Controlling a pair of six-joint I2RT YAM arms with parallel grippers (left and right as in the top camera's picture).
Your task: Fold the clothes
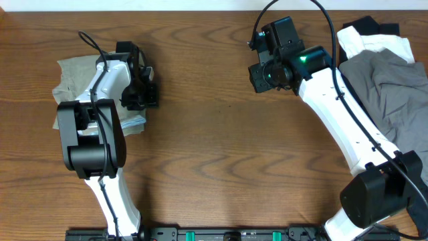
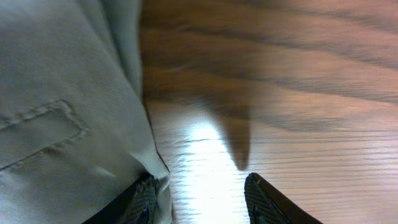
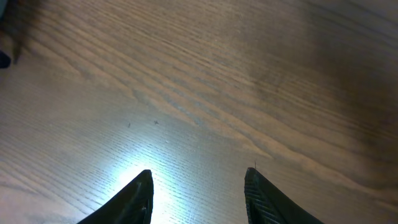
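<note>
left gripper (image 2: 205,200): fingers spread, bare wood between them. An edge of the shorts (image 2: 62,93) lies against the frame-left finger, and nothing is pinched.
right gripper (image 3: 198,196): fingers spread over the bare table (image 3: 249,74), empty.
shorts (image 1: 70,72): lying flat at upper left of the overhead view, mostly under the left arm.
bearing: the cloth lies just left of the left fingers. Its long axis is hidden by the arm. The left arm is far nearer; the right gripper is well apart, at upper centre-right.
</note>
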